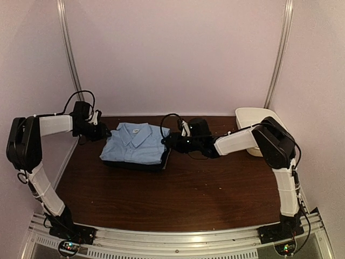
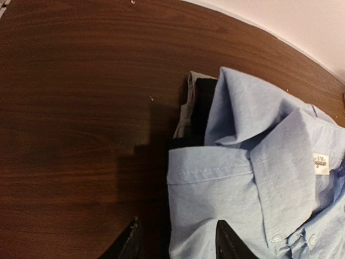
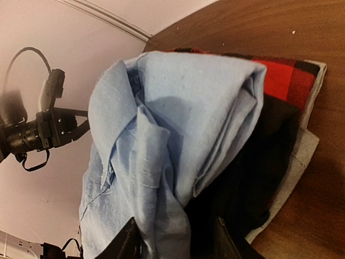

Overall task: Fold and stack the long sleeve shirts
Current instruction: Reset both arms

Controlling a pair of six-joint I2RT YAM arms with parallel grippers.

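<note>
Where blue shirt (image 1: 135, 143) sits, black shirt (image 2: 202, 118) (mostly) hides

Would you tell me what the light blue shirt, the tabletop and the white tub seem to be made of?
Light blue shirt: woven cloth, likely cotton, matte; fine weave and stitched seams show. Tabletop: dark wood or wood-look laminate, slight sheen; grain lines visible. White tub: probably plastic, smooth and even-toned.

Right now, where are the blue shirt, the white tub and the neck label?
blue shirt (image 1: 135, 143): top view, folded front
white tub (image 1: 248, 115): top view, bare part
neck label (image 2: 321, 162): left wrist view, its middle
</note>
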